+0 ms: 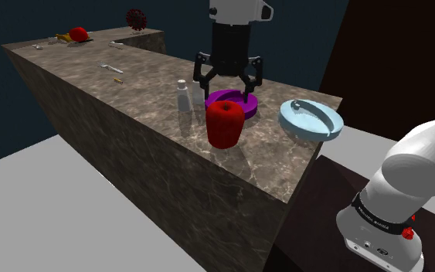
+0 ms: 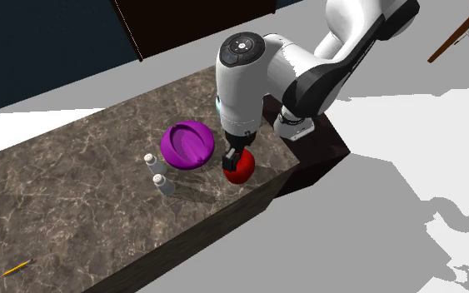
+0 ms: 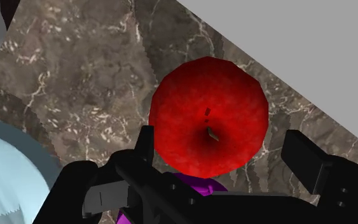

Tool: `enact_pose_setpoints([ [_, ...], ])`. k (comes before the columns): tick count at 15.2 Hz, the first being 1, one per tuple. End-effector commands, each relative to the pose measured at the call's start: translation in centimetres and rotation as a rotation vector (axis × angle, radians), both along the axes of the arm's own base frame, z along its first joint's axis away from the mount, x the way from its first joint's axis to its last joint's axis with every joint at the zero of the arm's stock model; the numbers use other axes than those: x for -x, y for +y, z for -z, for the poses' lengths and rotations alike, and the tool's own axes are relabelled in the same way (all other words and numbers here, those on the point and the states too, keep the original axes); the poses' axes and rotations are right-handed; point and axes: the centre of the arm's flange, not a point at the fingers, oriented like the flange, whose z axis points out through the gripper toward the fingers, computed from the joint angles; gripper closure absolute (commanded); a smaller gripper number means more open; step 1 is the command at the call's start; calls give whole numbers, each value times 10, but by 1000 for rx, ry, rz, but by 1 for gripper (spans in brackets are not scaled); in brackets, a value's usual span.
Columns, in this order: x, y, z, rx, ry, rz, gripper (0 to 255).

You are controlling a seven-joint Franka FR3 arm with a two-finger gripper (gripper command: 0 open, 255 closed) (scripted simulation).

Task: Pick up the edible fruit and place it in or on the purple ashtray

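Observation:
A red apple [image 1: 225,124] stands on the marble counter [image 1: 130,100], close to its front edge. Just behind the apple lies the purple ashtray [image 1: 225,98]. My black gripper [image 1: 228,83] hangs open over the ashtray and the apple's back side, touching neither. In the second exterior view the gripper [image 2: 234,155] is right above the apple [image 2: 241,171], with the ashtray [image 2: 188,143] beside it. In the wrist view the apple [image 3: 209,114] sits below and ahead of the spread fingers [image 3: 144,143], and a bit of purple ashtray [image 3: 201,186] shows under the hand.
A light blue dish [image 1: 310,119] lies near the counter's end by the stand. Two white shakers [image 2: 151,160] [image 2: 164,183] stand beside the ashtray. A fork [image 1: 109,67], a pencil [image 1: 117,79] and a red object [image 1: 77,34] lie farther off.

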Motion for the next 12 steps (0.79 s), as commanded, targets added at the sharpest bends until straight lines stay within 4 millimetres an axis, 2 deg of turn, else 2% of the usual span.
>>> enact_pose_setpoints([
  [1, 0, 0, 0, 0, 0, 0, 0],
  [2, 0, 0, 0, 0, 0, 0, 255],
  [11, 0, 0, 0, 0, 0, 0, 255],
  [12, 0, 0, -5, 0, 0, 0, 255],
])
